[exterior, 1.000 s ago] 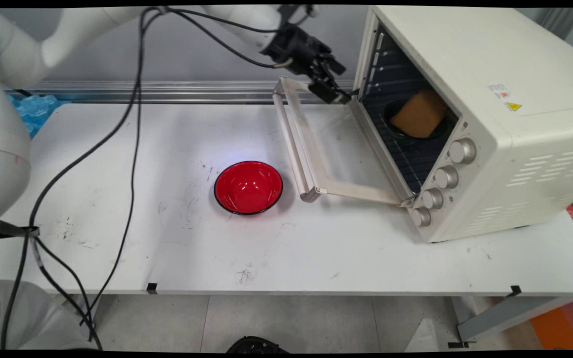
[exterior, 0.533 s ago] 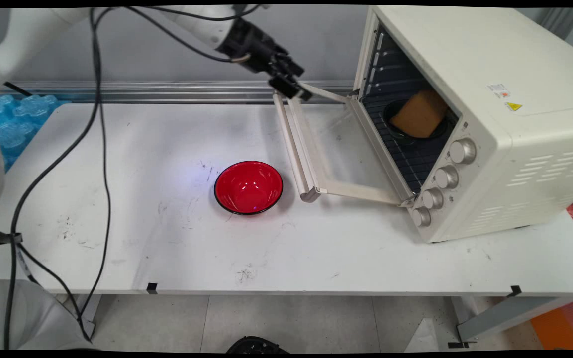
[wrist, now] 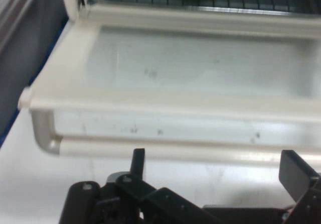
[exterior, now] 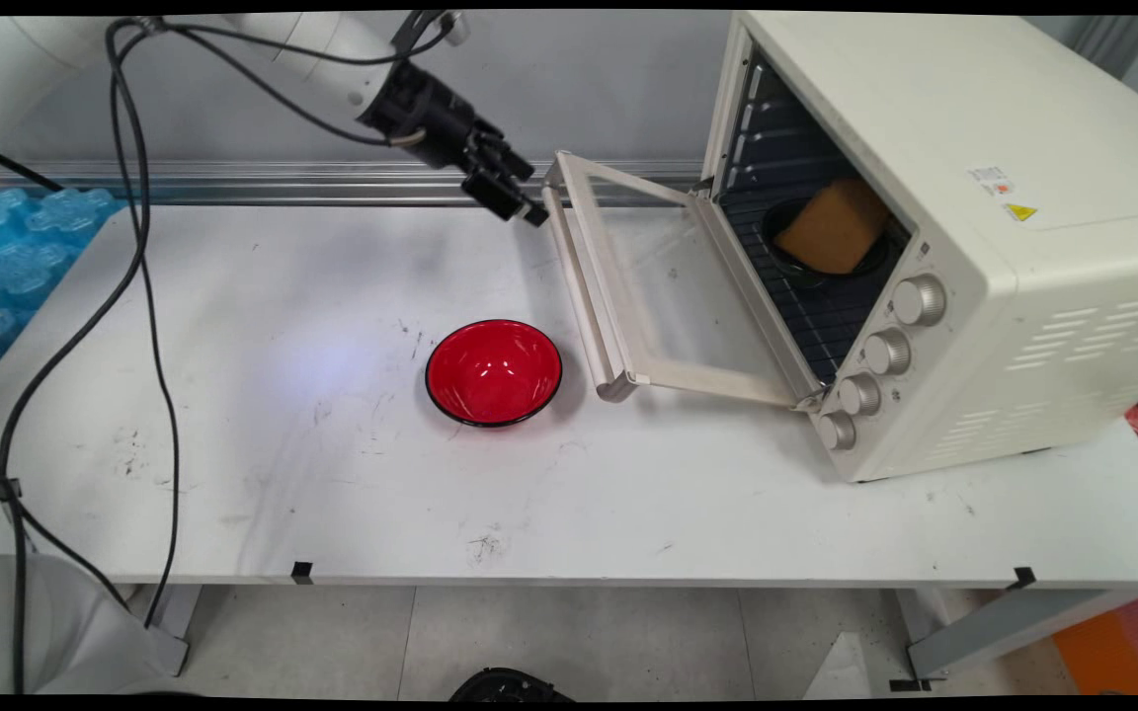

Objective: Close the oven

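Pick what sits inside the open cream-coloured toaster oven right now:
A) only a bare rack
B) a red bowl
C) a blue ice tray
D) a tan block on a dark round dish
D: in the main view a tan block rests on a dark round dish on the rack inside the cream toaster oven, while the red bowl stands on the white table.

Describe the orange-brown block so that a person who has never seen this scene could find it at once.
Start at the big cream toaster oven on the table's right side, with its glass door folded down. Look inside, on the dark wire rack: a black dish sits there, and the orange-brown block rests in it. It is the only warm-coloured thing in the dark cavity.
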Controlling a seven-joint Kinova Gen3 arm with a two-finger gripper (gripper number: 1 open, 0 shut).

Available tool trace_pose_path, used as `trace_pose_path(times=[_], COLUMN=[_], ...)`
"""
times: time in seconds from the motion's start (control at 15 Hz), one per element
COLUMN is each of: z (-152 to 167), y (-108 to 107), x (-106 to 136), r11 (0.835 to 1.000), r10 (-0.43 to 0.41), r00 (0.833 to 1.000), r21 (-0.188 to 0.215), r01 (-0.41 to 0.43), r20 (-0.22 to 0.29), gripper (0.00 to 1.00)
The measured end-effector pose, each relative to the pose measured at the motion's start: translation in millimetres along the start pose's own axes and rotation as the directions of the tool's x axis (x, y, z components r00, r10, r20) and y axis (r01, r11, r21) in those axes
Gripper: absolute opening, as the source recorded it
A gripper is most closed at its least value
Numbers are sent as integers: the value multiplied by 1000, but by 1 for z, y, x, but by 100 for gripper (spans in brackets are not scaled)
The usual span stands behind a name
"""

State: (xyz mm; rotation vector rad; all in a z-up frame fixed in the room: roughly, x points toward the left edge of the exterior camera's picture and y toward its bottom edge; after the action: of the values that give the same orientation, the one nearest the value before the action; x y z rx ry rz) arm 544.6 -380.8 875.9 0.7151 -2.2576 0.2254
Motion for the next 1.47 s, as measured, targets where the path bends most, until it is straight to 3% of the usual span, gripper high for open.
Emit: trace_pose_path(times=[0.27,0.33,0.87,1.47], z=[1,3,31,81], y=[-2,-2,-2,2], x=[-20,-25,-47,-54], r11=[1000,1000,1000,999], r10=[-16,-20,-8,35], r00=[999,999,997,998], r21=[3,3,-7,-28], r01=[16,20,8,-33], r20=[31,39,72,59], gripper=[100,0,0,0])
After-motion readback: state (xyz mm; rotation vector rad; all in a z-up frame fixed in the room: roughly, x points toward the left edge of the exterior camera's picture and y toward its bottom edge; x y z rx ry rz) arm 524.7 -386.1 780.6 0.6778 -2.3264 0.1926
